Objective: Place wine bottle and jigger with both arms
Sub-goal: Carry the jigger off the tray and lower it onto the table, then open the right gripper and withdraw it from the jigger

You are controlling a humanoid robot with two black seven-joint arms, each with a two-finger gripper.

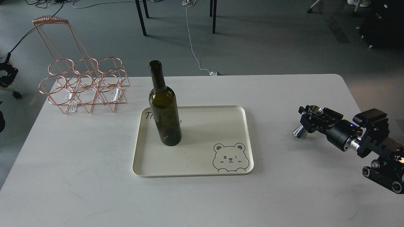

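The wine bottle (164,110), dark olive-green, stands upright at the back left of the cream tray (221,126), with no gripper near it. My right gripper (311,119) is over the table well right of the tray and is shut around the waist of the silver jigger (299,132). The jigger is tilted, with its lower cone low over or on the table. Whether the small dark part at the left edge (5,71) is my left gripper or something else cannot be told; no fingers can be made out there.
A copper wire bottle rack (85,85) stands at the table's back left corner. The tray has a bear drawing (229,158) at its front right. The white table (79,176) ends on the right beneath my right arm.
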